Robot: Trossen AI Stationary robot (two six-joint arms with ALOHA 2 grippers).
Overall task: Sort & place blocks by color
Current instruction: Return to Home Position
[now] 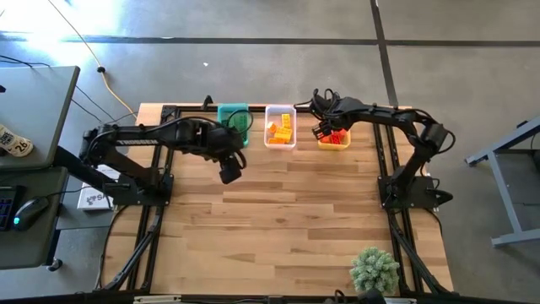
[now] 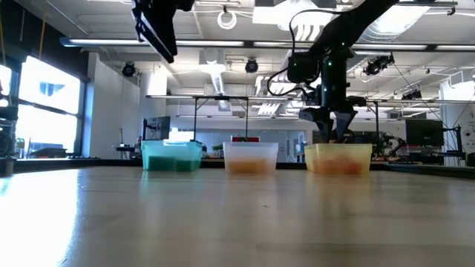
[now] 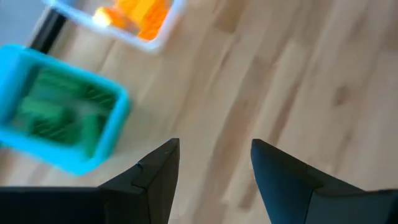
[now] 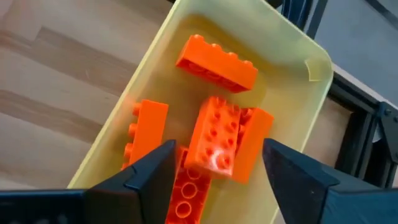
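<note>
My right gripper (image 4: 217, 149) hangs open over the yellow bin (image 4: 311, 68), which is the right-hand bin (image 1: 334, 139) of three at the table's far edge. Several orange-red blocks lie in it. One of them (image 4: 214, 137) rests tilted on the others, right below the gap between my fingers. The middle clear bin (image 1: 280, 127) holds yellow blocks (image 1: 285, 121). The left teal bin (image 1: 234, 118) holds green blocks (image 3: 56, 112). My left gripper (image 3: 214, 146) hovers open and empty above bare wood, near the teal bin.
The three bins stand in a row along the far edge. A fuzzy green plant (image 1: 374, 270) sits at the near right corner. Bare wooden table (image 1: 278, 219) spreads between the bins and the near edge. Beside the table's left stands a desk (image 1: 34, 101).
</note>
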